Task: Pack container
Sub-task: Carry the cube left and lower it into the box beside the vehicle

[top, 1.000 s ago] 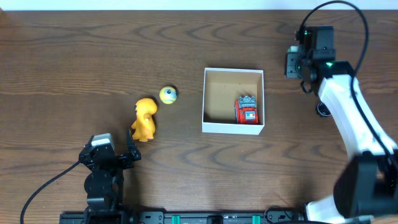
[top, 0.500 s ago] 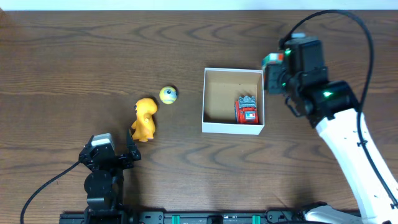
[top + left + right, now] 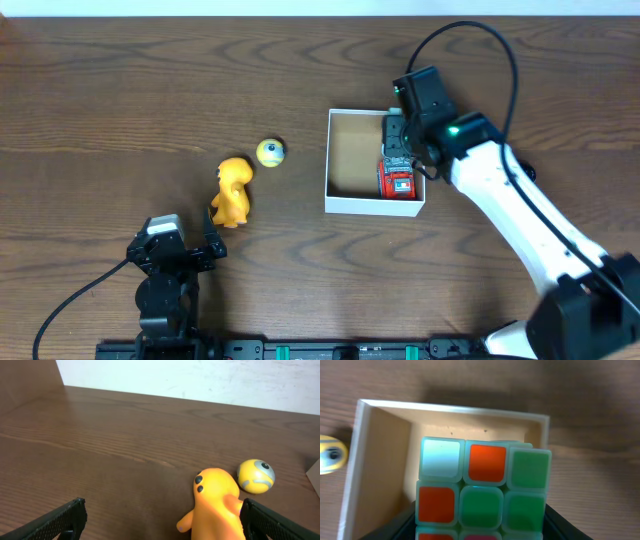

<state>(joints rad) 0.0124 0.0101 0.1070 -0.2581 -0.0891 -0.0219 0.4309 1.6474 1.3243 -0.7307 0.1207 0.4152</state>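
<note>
While a dark wood-grain table [image 3: 120, 90] runs back to a white wall [image 3: 200, 380], the container [image 3: 352, 160] sits right of centre beneath the right gripper [image 3: 398, 140], whose jaws clamp a puzzle cube [image 3: 482, 490] over its 1 o'clock corner. The left gripper [image 3: 162, 520], jaws spread wide and empty, has the container at its 2 o'clock.

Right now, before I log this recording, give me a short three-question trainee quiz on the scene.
1. True or false: the container is empty.
2. What do the right jaws hold? A) a sponge B) a colour-tile cube C) nothing
3. How many toys lie on the table outside the container?
Key: 1 false, a red toy lies inside. 2 B. 3 two, the yellow figure and the yellow ball.
</note>
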